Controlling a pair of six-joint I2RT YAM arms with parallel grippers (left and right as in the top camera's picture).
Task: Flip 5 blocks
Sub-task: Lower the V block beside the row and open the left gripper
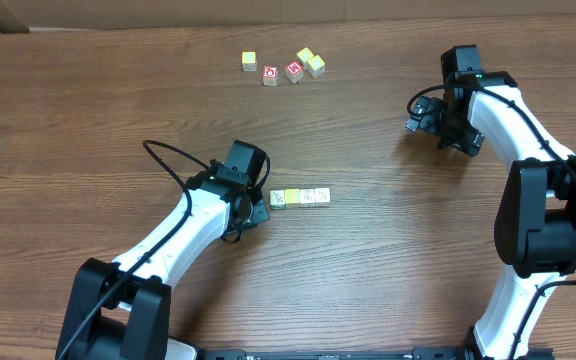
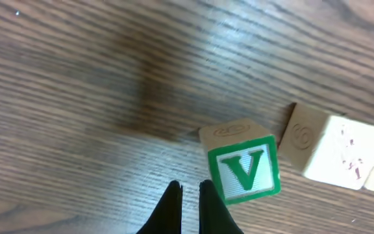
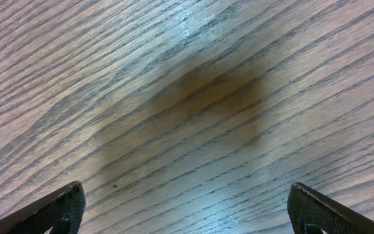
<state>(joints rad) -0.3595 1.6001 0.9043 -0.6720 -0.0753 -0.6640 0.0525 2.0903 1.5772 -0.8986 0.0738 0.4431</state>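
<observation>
Left fingers (image 2: pixel 167 208) are pressed almost together, pinching nothing, tips just beside the green V block (image 2: pixel 245 170). That's the 9 o'clock end of a four-block row (image 1: pixel 308 196) mid-counter (image 1: pixel 88 120). Right fingers (image 3: pixel 60 208) are spread wide over bare wood at 2 o'clock. Five loose blocks (image 1: pixel 294 71) sit at 12 o'clock. My guess: the row is the flipped set, so one to go. Can't confirm from the faces.

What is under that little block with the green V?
The green V block rests straight on the wooden table, with nothing visible between them. Its bottom face is pressed to the wood, so any print there is hidden.
</observation>
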